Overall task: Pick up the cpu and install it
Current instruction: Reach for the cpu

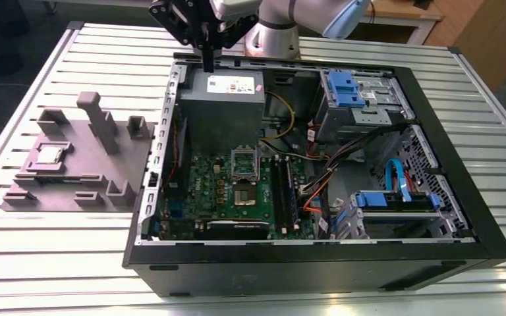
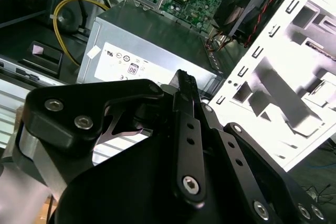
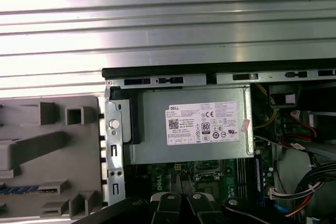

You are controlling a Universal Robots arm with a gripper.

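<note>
The cpu [image 1: 51,155], a small square chip with a silvery top, lies in a recess of the grey stepped fixture [image 1: 73,164] on the exterior view's left, outside the computer case. My gripper [image 1: 209,67] hangs above the case's far left corner, over the edge of the grey power supply [image 1: 222,99], well away from the cpu. Its black fingers are pressed together with nothing between them, as both wrist views show [image 2: 182,77] [image 3: 181,199]. On the green motherboard [image 1: 235,191] the processor socket [image 1: 245,163] sits with its metal frame.
The open black case [image 1: 447,164] lies on a slatted metal table [image 1: 60,250]. Inside are blue drive bays [image 1: 354,89], cables [image 1: 341,158] and memory slots [image 1: 281,187]. A tall post rises from the fixture. The labelled power supply [image 3: 191,124] lies directly below the wrist.
</note>
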